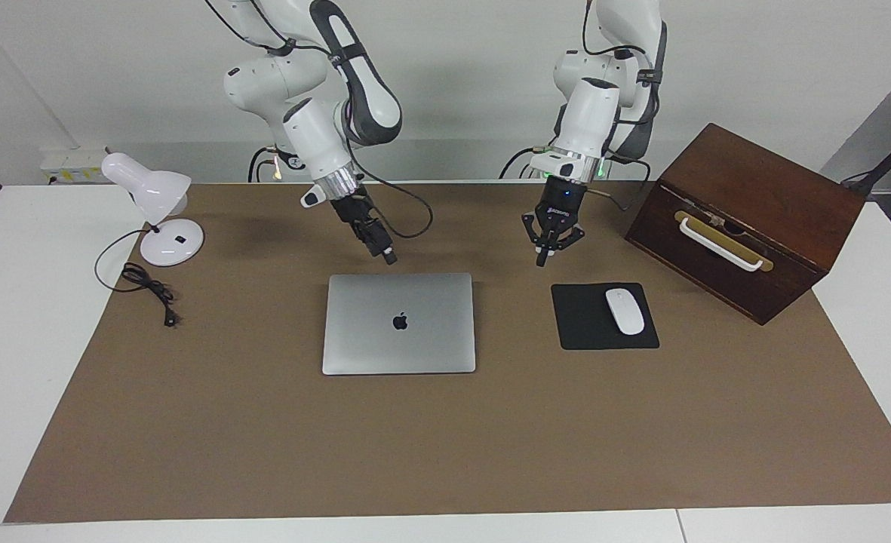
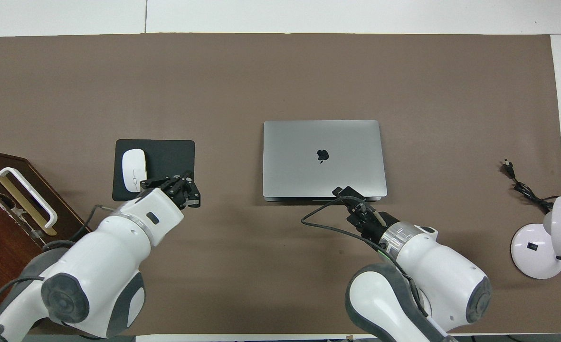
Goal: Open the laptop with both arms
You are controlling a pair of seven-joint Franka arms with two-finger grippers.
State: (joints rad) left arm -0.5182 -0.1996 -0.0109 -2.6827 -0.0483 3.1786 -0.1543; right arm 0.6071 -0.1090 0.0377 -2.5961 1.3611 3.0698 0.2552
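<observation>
Approach step, laptop [image 1: 398, 323] not yet touched: it lies closed and flat mid-table on the brown mat [image 1: 445, 452], logo up, beside the mouse pad [image 1: 585, 335] with its white mouse [image 1: 624, 311]. Right gripper [image 1: 389, 257] hangs tilted just above the laptop's edge nearest the robots; fingers look pinched together, holding nothing. Left gripper [image 1: 548, 251] hovers over the mouse pad's corner on the laptop side, fingers spread, empty. Next move probably calls for one gripper to pin the base while the other catches the lid lip, wherever the opening edge sits; which edge that is, can't tell.
</observation>
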